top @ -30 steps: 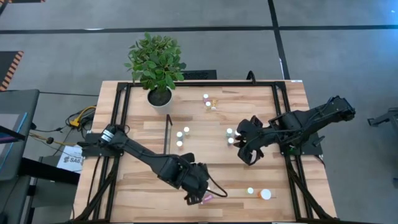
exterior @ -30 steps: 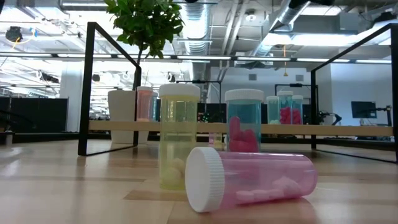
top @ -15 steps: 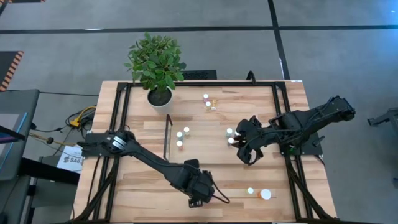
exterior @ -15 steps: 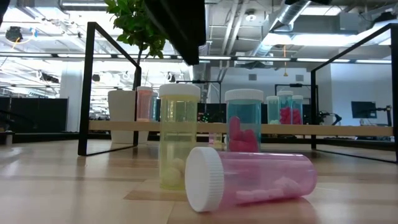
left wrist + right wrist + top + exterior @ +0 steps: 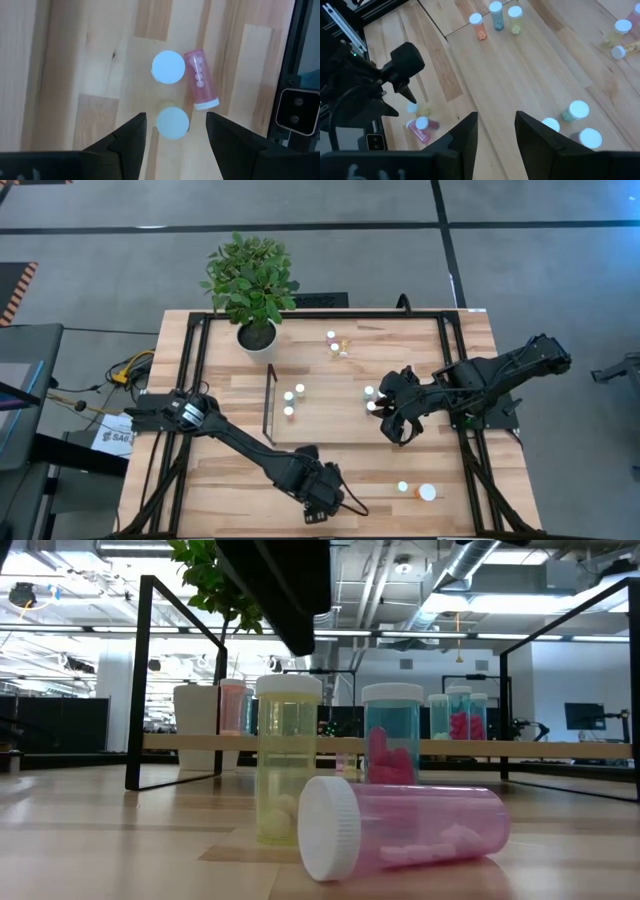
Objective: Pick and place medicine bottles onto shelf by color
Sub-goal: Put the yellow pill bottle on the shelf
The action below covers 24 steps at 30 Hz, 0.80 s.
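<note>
— Hovering where? The left gripper (image 5: 175, 125) is held open directly over an upright yellow bottle (image 5: 172, 122), beside a toppled pink bottle (image 5: 201, 82).
— And the right gripper (image 5: 495, 122)?
— Parted, empty, above the shelf (image 5: 330, 415).

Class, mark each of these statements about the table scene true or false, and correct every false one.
1. The pink bottle lies on its side on the table. True.
2. The left gripper is shut on the yellow bottle. False: its fingers stand open on either side of the bottle's white cap, not gripping it.
3. A potted plant stands at the table's far edge. True.
4. The right gripper hangs over the pink bottle. False: it is over the shelf, beside the bottles there.
5. The teal bottle stands upright. True.
</note>
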Tool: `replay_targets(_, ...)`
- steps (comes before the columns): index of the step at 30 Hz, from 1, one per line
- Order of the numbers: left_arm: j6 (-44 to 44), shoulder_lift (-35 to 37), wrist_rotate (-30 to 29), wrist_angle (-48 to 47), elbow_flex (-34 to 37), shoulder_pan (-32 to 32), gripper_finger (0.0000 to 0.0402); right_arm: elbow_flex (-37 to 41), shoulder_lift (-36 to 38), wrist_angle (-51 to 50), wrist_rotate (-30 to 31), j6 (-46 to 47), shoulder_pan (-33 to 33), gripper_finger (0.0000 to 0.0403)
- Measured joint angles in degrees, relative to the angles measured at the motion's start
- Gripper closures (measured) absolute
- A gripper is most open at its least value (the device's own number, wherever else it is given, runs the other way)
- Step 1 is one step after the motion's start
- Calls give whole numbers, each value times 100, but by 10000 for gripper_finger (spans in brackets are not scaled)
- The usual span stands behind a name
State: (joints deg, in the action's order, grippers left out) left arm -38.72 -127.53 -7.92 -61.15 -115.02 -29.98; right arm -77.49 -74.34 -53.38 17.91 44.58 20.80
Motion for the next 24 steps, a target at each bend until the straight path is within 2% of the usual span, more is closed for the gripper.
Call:
replay_targets(8, -2, -11, 101, 37, 7, 2, 194, 0, 1, -1, 0, 0, 0, 249)
replay_targets(12, -6, -17, 247, 473, 385, 4, 188, 0, 1, -1, 0, 0, 0, 249)
replay_targets(16, 0, -17, 291, 761, 597, 5, 187, 0, 1, -3, 0, 0, 0, 249)
replay_targets(24, 62, -15, 238, 689, 660, 19, 194, 0, 1, -5, 0, 0, 0, 249)
